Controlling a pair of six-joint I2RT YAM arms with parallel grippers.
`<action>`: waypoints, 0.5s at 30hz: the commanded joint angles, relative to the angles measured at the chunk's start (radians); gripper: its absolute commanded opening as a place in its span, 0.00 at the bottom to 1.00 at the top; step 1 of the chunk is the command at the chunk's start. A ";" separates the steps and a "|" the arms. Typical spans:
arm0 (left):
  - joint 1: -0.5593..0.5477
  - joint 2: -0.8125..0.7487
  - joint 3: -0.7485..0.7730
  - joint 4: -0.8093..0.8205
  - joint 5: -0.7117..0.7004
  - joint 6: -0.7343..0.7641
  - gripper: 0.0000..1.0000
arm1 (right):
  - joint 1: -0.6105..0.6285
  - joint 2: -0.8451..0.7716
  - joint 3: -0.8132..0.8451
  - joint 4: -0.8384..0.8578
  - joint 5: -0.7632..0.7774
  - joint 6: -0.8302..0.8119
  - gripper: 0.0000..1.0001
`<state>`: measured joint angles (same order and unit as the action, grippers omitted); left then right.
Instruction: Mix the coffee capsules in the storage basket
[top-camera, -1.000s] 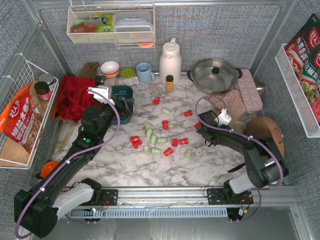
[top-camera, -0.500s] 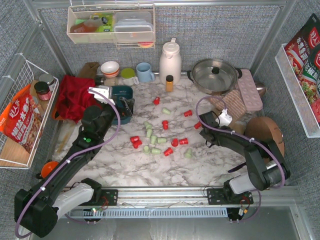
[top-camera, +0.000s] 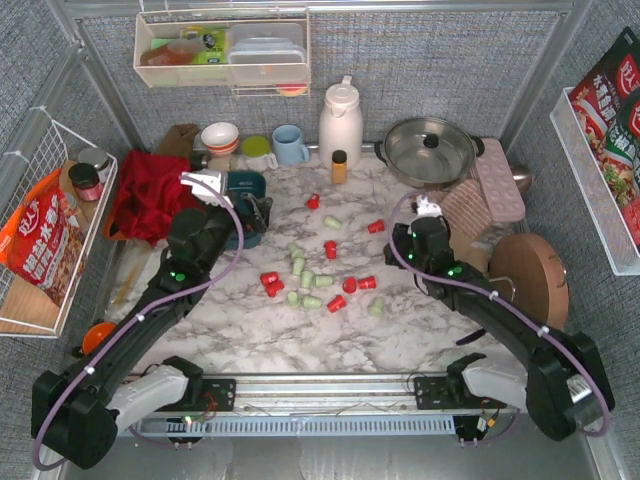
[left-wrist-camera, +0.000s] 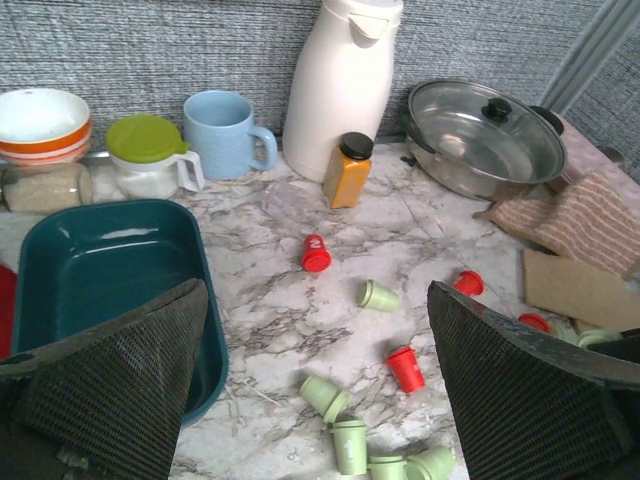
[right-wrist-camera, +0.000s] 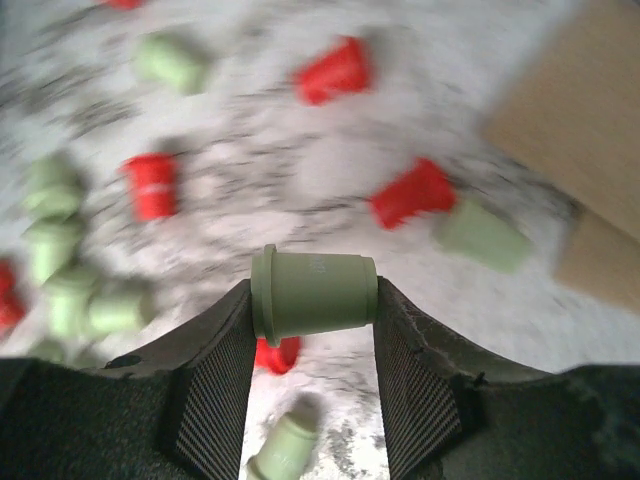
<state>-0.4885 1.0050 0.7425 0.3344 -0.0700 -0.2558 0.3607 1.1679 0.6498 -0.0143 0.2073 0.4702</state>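
Red and pale green coffee capsules (top-camera: 312, 272) lie scattered on the marble table; several also show in the left wrist view, among them a red one (left-wrist-camera: 316, 254) and a green one (left-wrist-camera: 378, 295). The dark teal storage basket (top-camera: 247, 186) sits at the back left with nothing showing inside it (left-wrist-camera: 100, 265). My left gripper (top-camera: 257, 216) hovers open beside the basket's right wall (left-wrist-camera: 315, 292), holding nothing. My right gripper (top-camera: 405, 250) is shut on a green capsule (right-wrist-camera: 320, 290), held sideways between the pads (right-wrist-camera: 312, 300) above the table.
Along the back stand a white thermos (top-camera: 340, 120), a small amber bottle (top-camera: 339, 166), a blue mug (top-camera: 290, 145), a bowl (top-camera: 219, 137) and a lidded steel pan (top-camera: 430, 150). A red cloth (top-camera: 150, 195) lies left; a pink tray (top-camera: 497, 180) and a round wooden board (top-camera: 530, 265) lie right.
My right gripper has closed on a green capsule and lifted it off the table, and the right arm has swung up and inward. The left arm has hardly moved.
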 joint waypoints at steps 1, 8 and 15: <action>0.002 0.028 0.030 0.012 0.085 -0.018 0.99 | 0.062 -0.077 -0.029 0.219 -0.351 -0.366 0.37; 0.002 0.119 0.084 -0.014 0.408 0.019 0.99 | 0.172 -0.137 -0.185 0.537 -0.611 -0.944 0.37; -0.004 0.261 0.162 -0.050 0.678 -0.016 0.84 | 0.226 -0.088 -0.216 0.679 -0.606 -1.162 0.30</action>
<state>-0.4885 1.2125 0.8700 0.3119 0.4164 -0.2550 0.5663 1.0588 0.4351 0.4953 -0.3573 -0.4866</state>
